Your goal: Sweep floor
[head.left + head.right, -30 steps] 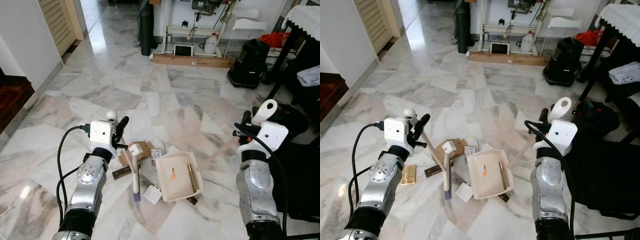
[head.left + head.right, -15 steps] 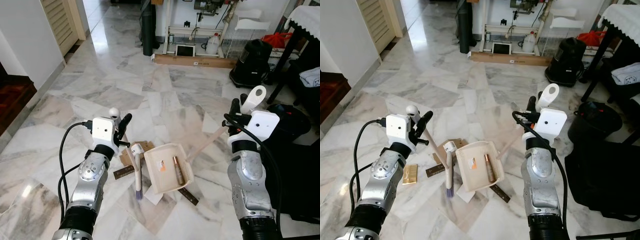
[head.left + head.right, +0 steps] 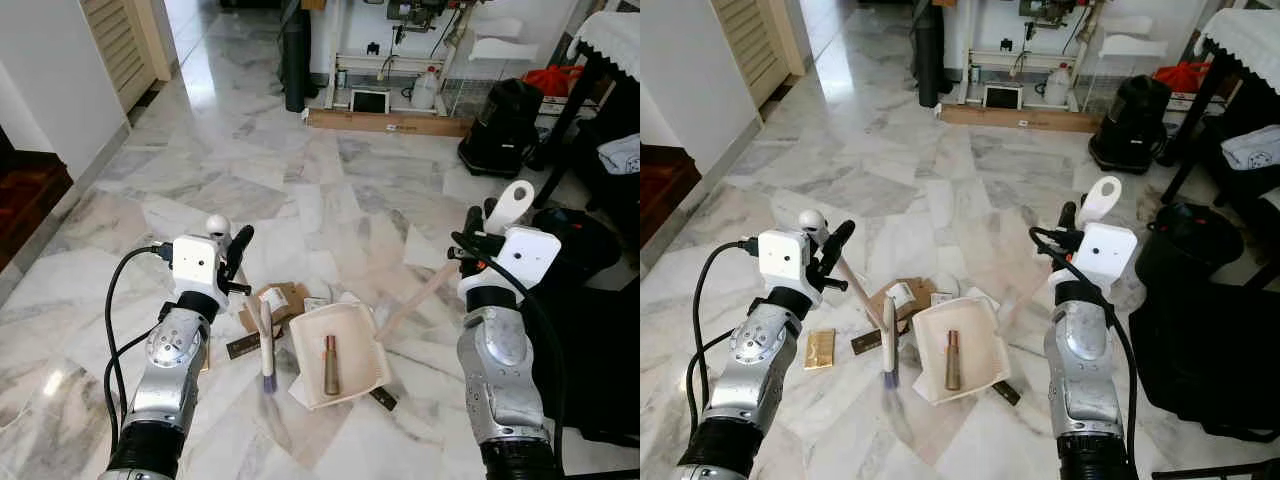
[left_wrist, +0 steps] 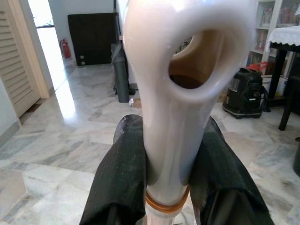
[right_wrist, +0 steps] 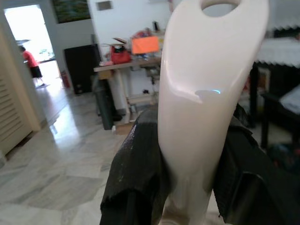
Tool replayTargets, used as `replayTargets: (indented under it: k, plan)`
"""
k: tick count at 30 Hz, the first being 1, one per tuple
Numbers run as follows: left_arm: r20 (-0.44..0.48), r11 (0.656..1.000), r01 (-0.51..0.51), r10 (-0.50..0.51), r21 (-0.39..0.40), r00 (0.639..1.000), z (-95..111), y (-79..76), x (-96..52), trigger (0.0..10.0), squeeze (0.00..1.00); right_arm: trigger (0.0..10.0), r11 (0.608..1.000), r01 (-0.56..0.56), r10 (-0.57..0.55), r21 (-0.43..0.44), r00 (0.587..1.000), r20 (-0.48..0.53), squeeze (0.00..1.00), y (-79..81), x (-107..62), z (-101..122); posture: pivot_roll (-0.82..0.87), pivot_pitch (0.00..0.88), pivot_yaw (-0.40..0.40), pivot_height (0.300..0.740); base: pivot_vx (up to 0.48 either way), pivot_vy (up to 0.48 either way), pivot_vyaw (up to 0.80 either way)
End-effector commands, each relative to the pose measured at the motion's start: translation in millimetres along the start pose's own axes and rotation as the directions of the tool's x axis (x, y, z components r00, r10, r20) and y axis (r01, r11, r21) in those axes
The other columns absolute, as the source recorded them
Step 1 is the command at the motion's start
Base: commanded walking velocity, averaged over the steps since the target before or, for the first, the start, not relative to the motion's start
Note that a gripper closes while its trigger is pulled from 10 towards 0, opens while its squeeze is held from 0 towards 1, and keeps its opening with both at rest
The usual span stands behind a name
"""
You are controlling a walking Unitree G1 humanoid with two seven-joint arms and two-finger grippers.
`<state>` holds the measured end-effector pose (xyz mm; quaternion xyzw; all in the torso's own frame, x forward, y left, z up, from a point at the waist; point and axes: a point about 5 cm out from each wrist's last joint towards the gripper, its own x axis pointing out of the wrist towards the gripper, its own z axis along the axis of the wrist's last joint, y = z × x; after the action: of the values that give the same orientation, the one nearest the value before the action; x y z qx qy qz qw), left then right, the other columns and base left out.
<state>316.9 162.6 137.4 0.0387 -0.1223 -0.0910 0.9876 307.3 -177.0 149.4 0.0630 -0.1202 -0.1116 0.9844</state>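
Left claw (image 4: 168, 187) pinching the broom (image 3: 266, 340) handle, right claw (image 5: 187, 187) pinching the dustpan (image 3: 338, 353) handle, so bristles rest beside the pan's open edge on the floor (image 3: 330, 190), ready to push the litter (image 3: 282, 300) in beside 1 tube (image 3: 329, 363) already caught.

Open marble floor (image 3: 300, 180) ahead, scraps and dustpan (image 3: 340, 352) between arms, black vacuum (image 3: 500, 125) far right

Two silver robot arms reach forward and down, elbows bent. The left gripper (image 3: 237, 262) has its black fingers (image 4: 123, 173) clamped around a pale handle. The right gripper (image 3: 478, 238), raised at a similar height, grips another pale handle between its fingers (image 5: 140, 173).
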Motion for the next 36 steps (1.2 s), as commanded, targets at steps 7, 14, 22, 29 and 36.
replayTargets:
  k: [7, 14, 22, 29, 36]
  plan:
    - [0.048, 1.0, 0.001, -0.002, 0.016, 0.999, 12.2, 1.9, 0.7, 10.0, 0.0, 10.0, 0.977, 0.077, -0.074, 0.197, 0.997, -0.022, 0.0, 4.1, -0.8, 2.6, -0.04, 0.0, -0.002, 0.74, 0.0, 0.0, 0.0]
    - [0.04, 1.0, 0.004, -0.005, 0.015, 0.999, 11.8, 1.6, -1.3, 10.0, 0.0, 10.0, 0.976, 0.084, -0.079, 0.201, 0.996, -0.034, 0.0, 3.5, -3.0, -0.3, -0.04, 0.0, 0.0, 0.74, 0.0, 0.0, 0.0]
    - [0.04, 1.0, 0.025, -0.026, 0.012, 0.999, 12.1, -1.4, -1.6, 10.0, 0.0, 10.0, 0.98, 0.081, -0.075, 0.184, 0.996, -0.044, 0.0, 5.3, -5.0, -2.8, -0.04, 0.0, 0.001, 0.74, 0.0, 0.0, 0.0]
    - [0.037, 1.0, 0.022, -0.022, 0.01, 0.999, 12.9, -2.4, -1.0, 10.0, 0.0, 10.0, 0.98, 0.077, -0.072, 0.183, 0.997, -0.035, 0.0, 5.8, -4.6, -1.2, -0.03, 0.0, 0.0, 0.74, 0.0, 0.0, 0.31]
    - [0.034, 1.0, 0.023, -0.023, 0.006, 0.999, 12.5, -3.7, -1.3, 10.0, 0.0, 10.0, 0.979, 0.077, -0.071, 0.189, 0.997, -0.038, 0.0, 6.8, -5.3, -1.6, -0.04, 0.0, 0.001, 0.74, 0.0, 0.0, 0.8]
